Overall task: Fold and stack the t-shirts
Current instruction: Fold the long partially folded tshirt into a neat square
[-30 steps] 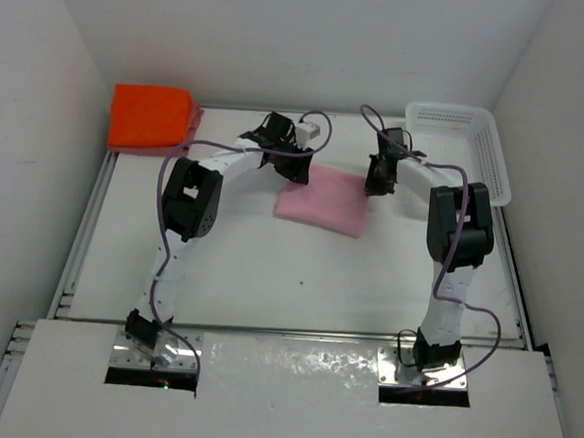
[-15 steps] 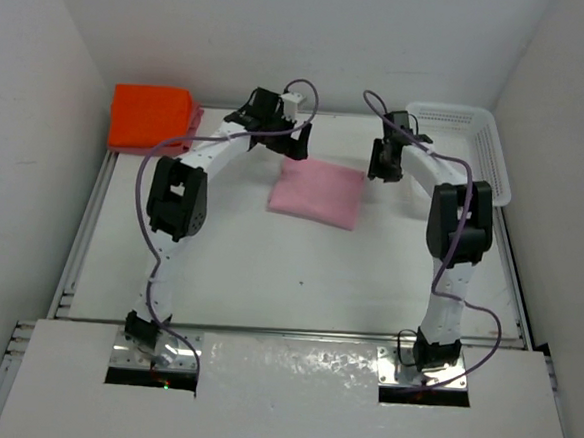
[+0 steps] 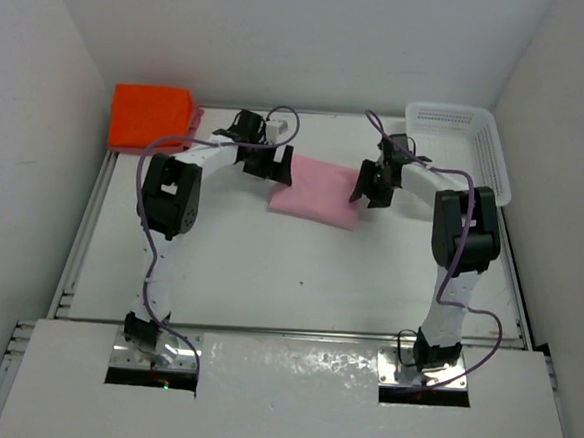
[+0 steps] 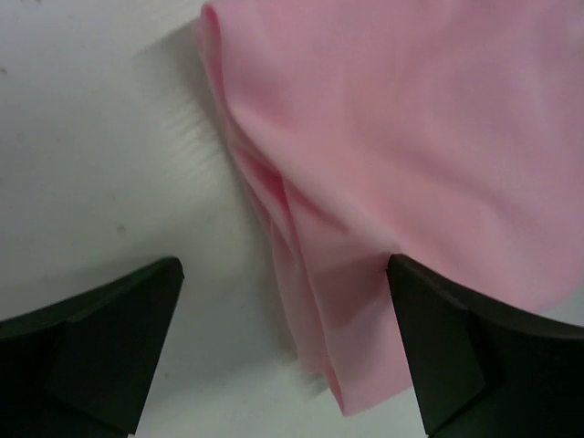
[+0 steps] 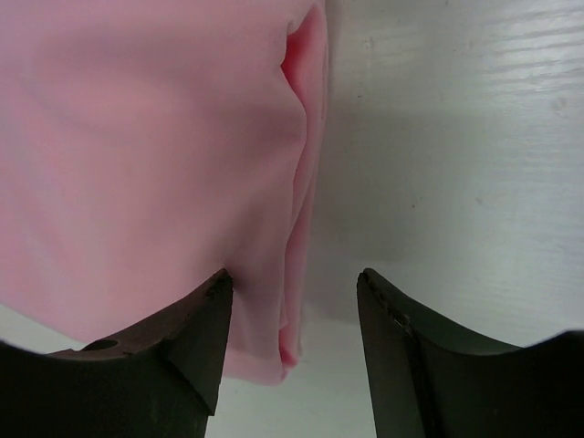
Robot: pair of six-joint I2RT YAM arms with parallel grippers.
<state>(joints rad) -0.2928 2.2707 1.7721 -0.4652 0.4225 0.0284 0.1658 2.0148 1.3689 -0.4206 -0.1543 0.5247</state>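
The left jaws stand wide open and the right jaws partly open, both empty, flanking the folded light pink t-shirt [image 3: 314,191] at the worktop's [image 3: 298,270] far middle. The orange t-shirt [image 3: 151,117] lies folded in the far left corner. Folding seems done; stacking next needs a fresh grip.

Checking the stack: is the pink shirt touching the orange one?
Apart. The top view shows the pink shirt at the centre, the orange shirt in the far left corner, bare table between them.

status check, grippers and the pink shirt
Left gripper open, right gripper open, flanking pink shirt. Shirt folded, flat on table, unheld. Nothing in the way.
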